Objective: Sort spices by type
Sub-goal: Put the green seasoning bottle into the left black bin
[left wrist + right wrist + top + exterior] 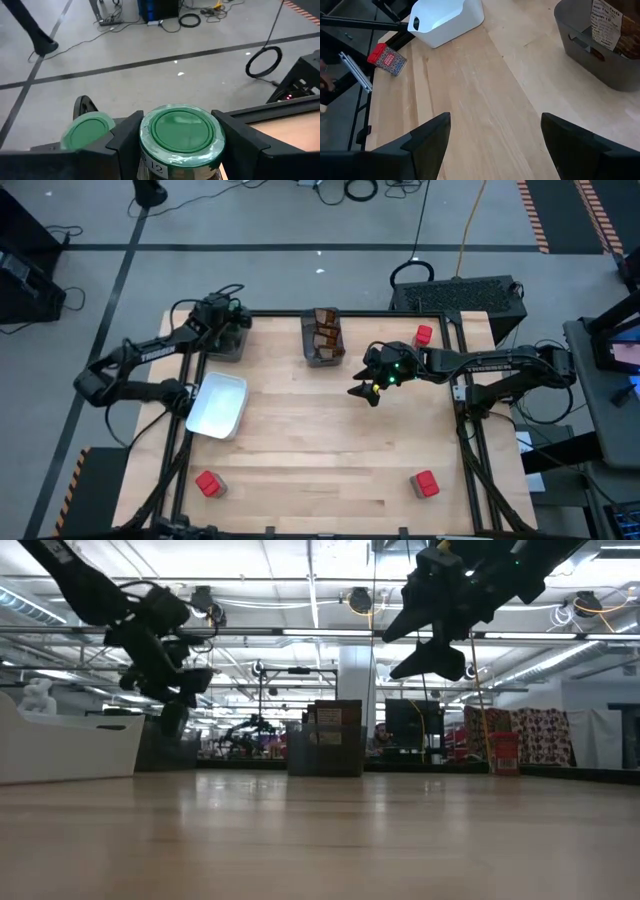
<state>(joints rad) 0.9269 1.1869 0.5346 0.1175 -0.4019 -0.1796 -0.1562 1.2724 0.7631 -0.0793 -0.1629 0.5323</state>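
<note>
The left hand point(180, 150) is clamped on a round jar with a green plastic lid point(181, 131), one dark finger pressed on each side of it, and the high view places this hand at the far left corner of the pale wooden desk point(330, 450), over a dark grey bin point(229, 340). A second green-lidded jar point(86, 131) shows just beside the held one in the left wrist view, so this bin looks to be where the jars are gathered, and the held jar is probably carried there to join its kind; whether it is raised or resting on something I cannot tell. The right hand point(362, 391) hangs above the middle of the desk with its fingers spread wide apart and nothing between them, likely free to go for another spice. Near it, at the far edge, a second dark grey bin point(322, 352) holds the brown-orange packets point(324, 330), upright and close together. Three red blocky containers lie loose and well apart: one point(423, 335) at the far right, one point(426, 483) at the near right, one point(209, 483) at the near left. A white rectangular plastic tray point(217, 406) sits on the left side, perhaps meant for the red ones.
</note>
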